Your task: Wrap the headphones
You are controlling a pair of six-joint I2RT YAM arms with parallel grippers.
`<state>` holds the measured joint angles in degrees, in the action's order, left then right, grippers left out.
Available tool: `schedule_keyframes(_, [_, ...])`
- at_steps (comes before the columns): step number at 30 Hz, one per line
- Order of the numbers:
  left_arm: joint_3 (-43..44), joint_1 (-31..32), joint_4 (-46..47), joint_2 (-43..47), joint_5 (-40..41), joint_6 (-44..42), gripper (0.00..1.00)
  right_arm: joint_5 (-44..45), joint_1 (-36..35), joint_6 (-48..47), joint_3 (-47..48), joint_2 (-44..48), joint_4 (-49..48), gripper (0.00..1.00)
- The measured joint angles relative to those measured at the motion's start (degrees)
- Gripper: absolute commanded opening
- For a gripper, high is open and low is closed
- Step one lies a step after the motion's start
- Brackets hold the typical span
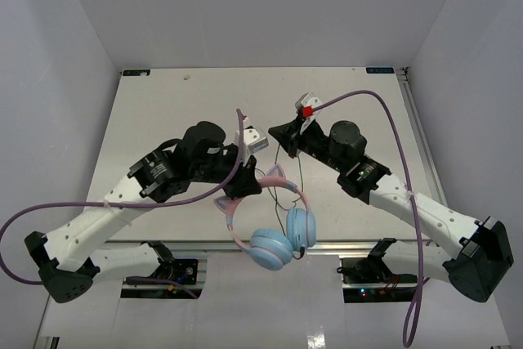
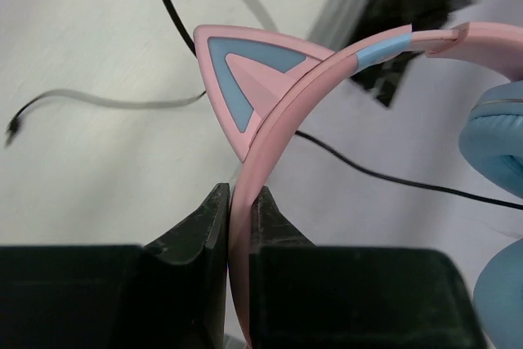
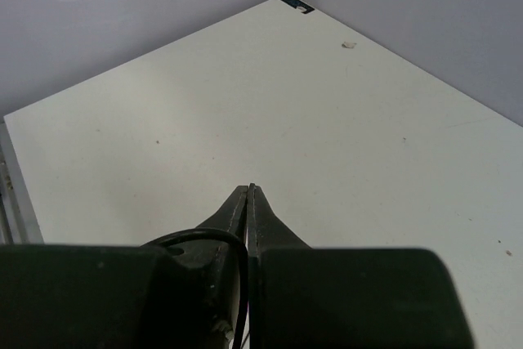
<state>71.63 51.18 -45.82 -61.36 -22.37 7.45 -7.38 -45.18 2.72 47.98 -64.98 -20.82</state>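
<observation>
Currently headband point(image 2: 327, 63) is clamped by left gripper point(image 2: 241, 194). Right gripper point(image 3: 249, 190) is pinched together, seemingly on cord point(image 2: 409, 182); that hold could be lost if cord is tautened against headband.

we take this for a robotics lab, a closed test cell rather than a home or a shop. a plain white worktop point(image 1: 163, 112) is boxed in by blank grey walls point(image 1: 245, 6) along its far, left and right edges. the left arm point(image 1: 114, 206) and right arm point(image 1: 425, 210) are bolted at the near edge, trailing purple cables point(image 1: 392, 124). small black stickers point(image 1: 135, 73) mark the far corners, and exposed electronics point(image 1: 369, 271) with loose wiring sit at the near edge.
</observation>
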Motion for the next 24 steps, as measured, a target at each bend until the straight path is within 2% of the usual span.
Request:
schedule_keyframes(7, [0.0, 0.0, -5.4, -8.5, 24.9, -0.5, 0.0, 1.6, 0.1, -1.4, 4.9, 0.0, 15.6, 0.08])
schedule_keyframes(10, [0.0, -0.1, -6.1, -8.9, 32.0, -0.6, 0.0, 1.6, 0.1, -1.4, 5.5, -0.1, 20.2, 0.08])
schedule_keyframes(16, [-0.6, 0.3, -5.6, -8.2, 36.6, -0.7, 0.0, 2.3, 0.0, -1.2, 5.9, 0.2, 24.5, 0.08])
schedule_keyframes(24, [-3.6, 1.4, -4.2, -6.2, 36.2, -1.8, 0.0, 7.5, 0.0, -1.4, 7.2, 1.5, 27.0, 0.08])
